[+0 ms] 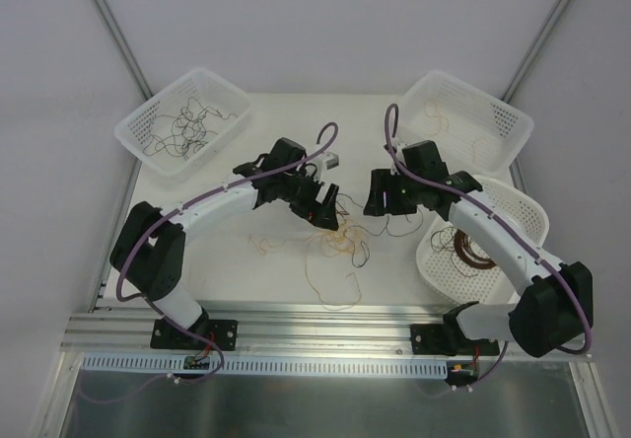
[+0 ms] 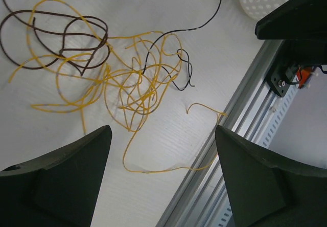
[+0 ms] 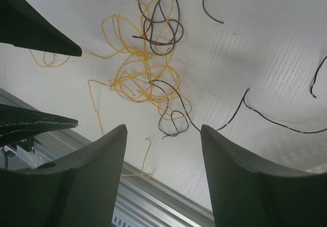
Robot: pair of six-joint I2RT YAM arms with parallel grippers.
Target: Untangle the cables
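The left hand and right hand are hovering wide and empty, thin yellow, brown and black tangled cables lying just ahead of both, seemingly nearer the left.

Light was bright, even and diffuse, seemingly from overhead. In the top view the white table sat close to washing out, yet nothing glared. Only faint, soft-edged grey shadows lay beneath the arms at mid-frame. That view was coarse, and the thin cables barely resolved. In the left wrist view the cables were crisp, each strand with a thin pale shadow beside it. The left gripper's fingers along the bottom edge were near-black, slightly soft silhouettes. In the right wrist view a broad soft shadow dulled the right half of the frame. The right gripper's fingers at the bottom looked blurred and murky grey-green.
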